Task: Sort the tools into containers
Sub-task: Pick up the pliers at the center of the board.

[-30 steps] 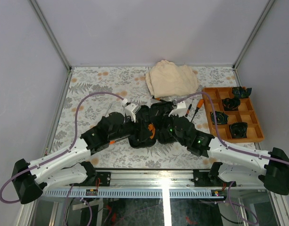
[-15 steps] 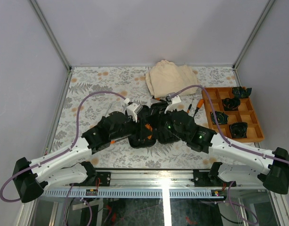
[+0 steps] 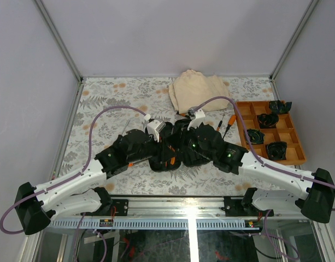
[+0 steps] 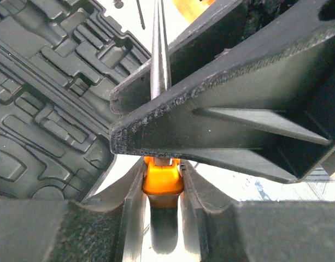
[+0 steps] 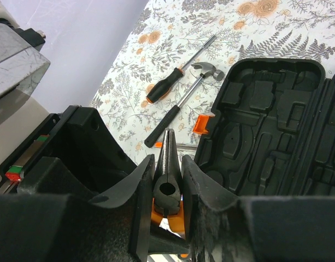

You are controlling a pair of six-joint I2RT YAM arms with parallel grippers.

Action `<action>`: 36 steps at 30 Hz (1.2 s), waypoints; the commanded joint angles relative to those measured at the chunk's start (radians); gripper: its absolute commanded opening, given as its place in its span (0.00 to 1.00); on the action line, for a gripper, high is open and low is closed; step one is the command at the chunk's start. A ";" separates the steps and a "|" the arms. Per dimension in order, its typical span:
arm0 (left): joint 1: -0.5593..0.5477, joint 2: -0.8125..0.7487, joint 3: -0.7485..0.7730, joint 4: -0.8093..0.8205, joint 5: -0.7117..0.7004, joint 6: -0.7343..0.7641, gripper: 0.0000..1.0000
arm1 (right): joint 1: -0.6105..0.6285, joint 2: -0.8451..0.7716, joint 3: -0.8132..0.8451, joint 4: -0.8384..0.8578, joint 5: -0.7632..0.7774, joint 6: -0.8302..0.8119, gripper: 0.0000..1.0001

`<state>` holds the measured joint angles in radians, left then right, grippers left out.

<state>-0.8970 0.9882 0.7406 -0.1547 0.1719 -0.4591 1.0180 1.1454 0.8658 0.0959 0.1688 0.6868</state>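
The black tool case (image 3: pixel 166 165) lies open at the table's middle, mostly under both arms; its moulded slots show in the left wrist view (image 4: pixel 41 109) and the right wrist view (image 5: pixel 276 125). My left gripper (image 4: pixel 163 174) is shut on the orange handles of the pliers, their metal nose pointing away beside the case. My right gripper (image 5: pixel 167 169) is shut on the same orange-handled pliers (image 5: pixel 168 164), held next to the case's orange latch (image 5: pixel 203 124). A little hammer (image 5: pixel 203 72) and a black-and-orange screwdriver (image 5: pixel 166 90) lie on the table beyond it. Two more screwdrivers (image 3: pixel 228 124) lie right of the case.
A beige folded cloth (image 3: pixel 199 91) lies at the back centre. A wooden divided tray (image 3: pixel 294 143) holding black items stands at the right. The right arm's black body (image 4: pixel 238 109) crosses close in front of the left wrist camera. Grey walls enclose the table.
My right arm has swung left with the pliers, over the case and close to the left gripper. The left arm has barely moved.
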 commanded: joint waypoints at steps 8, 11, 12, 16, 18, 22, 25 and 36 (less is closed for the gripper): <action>-0.004 -0.024 -0.009 0.082 -0.020 -0.027 0.00 | 0.000 -0.104 -0.038 0.089 0.036 0.004 0.40; -0.002 -0.025 -0.024 0.087 -0.029 -0.048 0.00 | -0.001 -0.136 -0.064 0.090 0.052 -0.024 0.47; -0.002 -0.027 -0.028 0.092 -0.029 -0.055 0.00 | 0.000 -0.146 -0.073 0.086 0.057 -0.035 0.50; -0.002 -0.035 -0.039 0.097 -0.059 -0.079 0.00 | 0.000 -0.200 -0.112 0.071 0.083 -0.059 0.55; 0.000 -0.038 -0.039 0.091 -0.080 -0.091 0.00 | -0.001 -0.222 -0.137 0.067 0.091 -0.063 0.56; 0.021 -0.039 -0.042 0.090 -0.084 -0.124 0.00 | -0.001 -0.243 -0.182 0.061 0.060 -0.067 0.55; 0.046 -0.036 -0.042 0.084 -0.081 -0.157 0.00 | -0.001 -0.233 -0.204 0.068 -0.015 -0.071 0.52; 0.136 -0.060 -0.088 0.161 0.025 -0.246 0.00 | 0.000 -0.089 -0.255 0.235 -0.256 -0.018 0.42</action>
<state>-0.7753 0.9520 0.6548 -0.1249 0.1390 -0.6659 1.0183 1.0210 0.6125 0.2062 0.0002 0.6510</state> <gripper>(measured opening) 0.241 0.428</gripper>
